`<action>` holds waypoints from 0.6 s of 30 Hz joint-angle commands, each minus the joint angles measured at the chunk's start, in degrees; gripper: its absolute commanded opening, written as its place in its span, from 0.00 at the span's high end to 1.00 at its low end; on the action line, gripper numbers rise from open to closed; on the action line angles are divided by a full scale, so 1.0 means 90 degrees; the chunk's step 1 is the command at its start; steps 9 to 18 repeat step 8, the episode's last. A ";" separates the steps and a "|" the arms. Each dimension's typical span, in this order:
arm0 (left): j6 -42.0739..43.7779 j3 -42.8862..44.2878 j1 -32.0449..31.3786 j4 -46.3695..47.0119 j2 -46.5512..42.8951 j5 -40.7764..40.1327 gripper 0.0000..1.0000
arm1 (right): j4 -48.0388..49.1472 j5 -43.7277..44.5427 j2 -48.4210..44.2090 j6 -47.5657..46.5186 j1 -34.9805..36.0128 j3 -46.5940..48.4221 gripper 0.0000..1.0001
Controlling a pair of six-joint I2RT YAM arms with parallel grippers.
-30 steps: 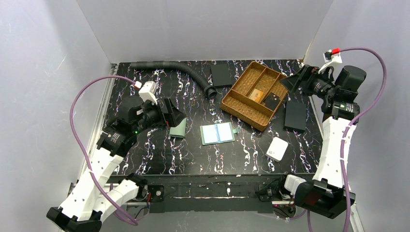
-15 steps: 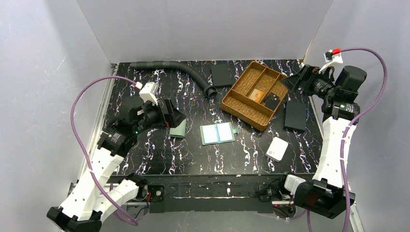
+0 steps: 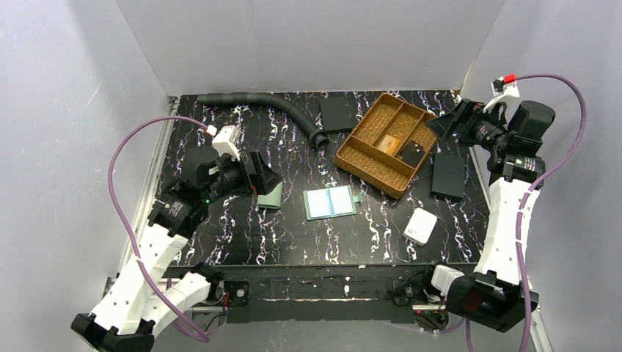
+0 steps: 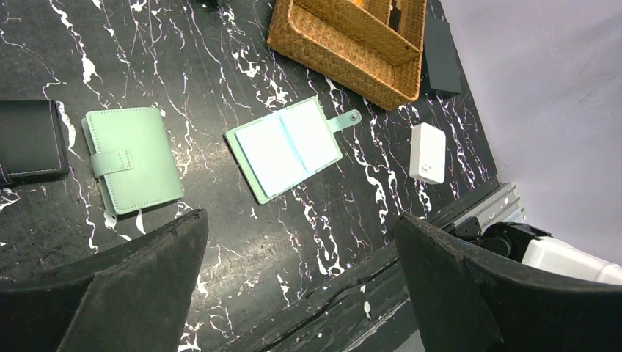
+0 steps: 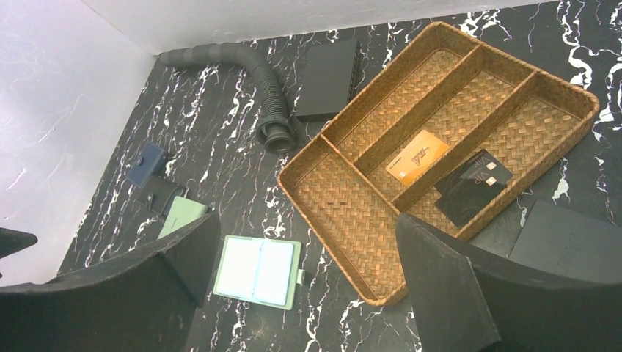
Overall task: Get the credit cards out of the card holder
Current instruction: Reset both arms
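Observation:
The card holder (image 3: 330,202) lies open on the table's middle, pale insides up, with no card showing in it; it also shows in the left wrist view (image 4: 284,147) and the right wrist view (image 5: 258,270). The tan-brown card (image 3: 389,143) (image 5: 416,156) and the black card (image 3: 412,154) (image 5: 475,183) lie in the wicker tray (image 3: 367,174). My left gripper (image 3: 270,177) (image 4: 301,227) is open and empty, above the table left of the holder. My right gripper (image 3: 436,125) (image 5: 304,227) is open and empty, raised beside the tray's right end.
A second sage-green wallet (image 3: 270,196) (image 4: 132,160) lies closed under the left gripper. A white box (image 3: 420,225), two black slabs (image 3: 337,114) (image 3: 448,174), a black hose (image 3: 271,106), a navy pouch (image 5: 147,163) and a black pouch (image 4: 29,139) lie around.

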 commanded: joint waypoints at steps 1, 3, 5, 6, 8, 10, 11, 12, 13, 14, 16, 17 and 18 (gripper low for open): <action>0.0111 -0.0071 0.0042 -0.0131 0.0001 0.0050 0.02 | 0.0271 0.0009 -0.0161 0.0100 -0.0053 -0.0047 0.02; 0.0109 -0.0079 0.0042 -0.0149 -0.0002 0.0055 0.02 | 0.0293 -0.0003 -0.0170 0.0150 -0.0056 -0.0072 0.02; 0.0113 -0.0087 0.0042 -0.0152 0.0008 0.0067 0.02 | 0.0364 -0.0105 -0.0197 0.0143 -0.0064 -0.0136 0.02; 0.0109 -0.0096 0.0035 -0.0145 0.0010 0.0077 0.02 | 0.0408 -0.0167 -0.0213 0.0157 -0.0066 -0.0186 0.02; 0.0096 -0.0127 0.0042 -0.0124 0.0008 0.0119 0.02 | 0.0493 -0.0270 -0.0264 0.0221 -0.0075 -0.0283 0.02; 0.0096 -0.0127 0.0042 -0.0124 0.0008 0.0119 0.02 | 0.0493 -0.0270 -0.0264 0.0221 -0.0075 -0.0283 0.02; 0.0096 -0.0127 0.0042 -0.0124 0.0008 0.0119 0.02 | 0.0493 -0.0270 -0.0264 0.0221 -0.0075 -0.0283 0.02; 0.0096 -0.0127 0.0042 -0.0124 0.0008 0.0119 0.02 | 0.0493 -0.0270 -0.0264 0.0221 -0.0075 -0.0283 0.02; 0.0096 -0.0127 0.0042 -0.0124 0.0008 0.0119 0.02 | 0.0493 -0.0270 -0.0264 0.0221 -0.0075 -0.0283 0.02; 0.0096 -0.0127 0.0042 -0.0124 0.0008 0.0119 0.02 | 0.0493 -0.0270 -0.0264 0.0221 -0.0075 -0.0283 0.02; 0.0096 -0.0127 0.0042 -0.0124 0.0008 0.0119 0.02 | 0.0493 -0.0270 -0.0264 0.0221 -0.0075 -0.0283 0.02; 0.0096 -0.0127 0.0042 -0.0124 0.0008 0.0119 0.02 | 0.0493 -0.0270 -0.0264 0.0221 -0.0075 -0.0283 0.02; 0.0096 -0.0127 0.0042 -0.0124 0.0008 0.0119 0.02 | 0.0493 -0.0270 -0.0264 0.0221 -0.0075 -0.0283 0.02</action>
